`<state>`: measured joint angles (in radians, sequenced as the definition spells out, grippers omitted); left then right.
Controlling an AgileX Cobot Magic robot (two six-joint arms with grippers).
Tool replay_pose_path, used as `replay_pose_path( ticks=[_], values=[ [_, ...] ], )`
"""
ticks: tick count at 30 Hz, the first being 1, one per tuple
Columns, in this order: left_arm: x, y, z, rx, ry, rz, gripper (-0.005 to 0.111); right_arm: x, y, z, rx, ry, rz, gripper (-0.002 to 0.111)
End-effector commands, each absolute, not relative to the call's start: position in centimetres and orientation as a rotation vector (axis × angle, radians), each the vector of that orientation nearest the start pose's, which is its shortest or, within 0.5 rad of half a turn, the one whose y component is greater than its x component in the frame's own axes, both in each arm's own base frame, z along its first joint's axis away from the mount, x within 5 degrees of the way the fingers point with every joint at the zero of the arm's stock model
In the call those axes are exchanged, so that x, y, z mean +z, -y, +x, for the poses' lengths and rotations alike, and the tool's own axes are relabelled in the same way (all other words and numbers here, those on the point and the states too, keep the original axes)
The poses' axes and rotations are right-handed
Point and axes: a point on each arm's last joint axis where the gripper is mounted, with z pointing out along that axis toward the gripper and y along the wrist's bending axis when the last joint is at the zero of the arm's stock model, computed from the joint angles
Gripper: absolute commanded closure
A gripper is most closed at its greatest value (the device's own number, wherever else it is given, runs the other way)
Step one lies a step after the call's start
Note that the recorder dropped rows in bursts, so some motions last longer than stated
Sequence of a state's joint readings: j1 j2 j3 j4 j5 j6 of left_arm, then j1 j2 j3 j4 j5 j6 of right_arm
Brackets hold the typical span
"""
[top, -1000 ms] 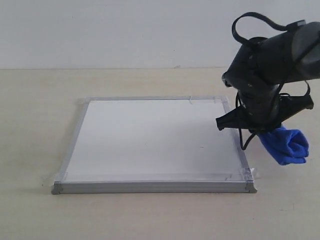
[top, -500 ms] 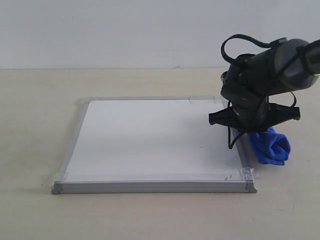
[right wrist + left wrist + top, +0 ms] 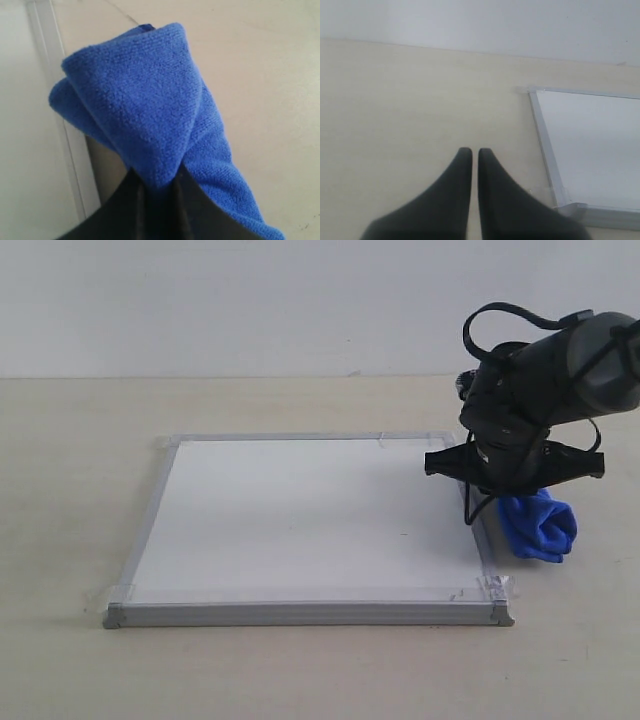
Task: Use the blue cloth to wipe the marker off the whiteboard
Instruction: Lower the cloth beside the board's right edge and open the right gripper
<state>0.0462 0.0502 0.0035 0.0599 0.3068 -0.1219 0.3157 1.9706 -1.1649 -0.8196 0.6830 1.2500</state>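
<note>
The left gripper (image 3: 475, 151) hangs over the table (image 3: 395, 100), well away from the board (image 3: 600, 140). Its two fingers are almost together, with nothing between them. The board lies flat. The right arm (image 3: 560, 370) comes in from the right and bends down over the board's right edge. The right gripper (image 3: 159, 184) pinches one end of the cloth (image 3: 145, 115). The thick bundle points down and right, just off the board.
</note>
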Motion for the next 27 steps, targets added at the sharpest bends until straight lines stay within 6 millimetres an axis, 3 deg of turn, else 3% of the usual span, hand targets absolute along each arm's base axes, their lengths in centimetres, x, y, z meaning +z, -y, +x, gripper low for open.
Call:
replay_pose_path(
  ticks=[1,9,14,17,21,23,27],
  values=[
    [18.3,-0.4,5.7,0.0,-1.829,-0.117,0.102,14.5,-7.7,37.4,-0.34,-2.555,0.443,0.109],
    [18.3,-0.4,5.7,0.0,-1.829,-0.117,0.102,12.0,-8.0,37.9,-0.352,-2.608,0.412,0.109],
    [18.3,-0.4,5.7,0.0,-1.829,-0.117,0.102,12.0,-8.0,38.0,-0.357,-2.6,0.405,0.102],
    [18.3,-0.4,5.7,0.0,-1.829,-0.117,0.102,12.1,-8.0,38.0,-0.355,-2.598,0.406,0.084],
    [18.3,-0.4,5.7,0.0,-1.829,-0.117,0.102,12.1,-8.0,38.0,-0.36,-2.605,0.375,0.03],
    [18.3,-0.4,5.7,0.0,-1.829,-0.117,0.102,12.1,-8.1,38.0,-0.355,-2.613,0.336,0.014],
    [18.3,-0.4,5.7,0.0,-1.829,-0.117,0.102,12.5,-8.1,38.0,-0.36,-2.612,0.296,0.018]
  ],
)
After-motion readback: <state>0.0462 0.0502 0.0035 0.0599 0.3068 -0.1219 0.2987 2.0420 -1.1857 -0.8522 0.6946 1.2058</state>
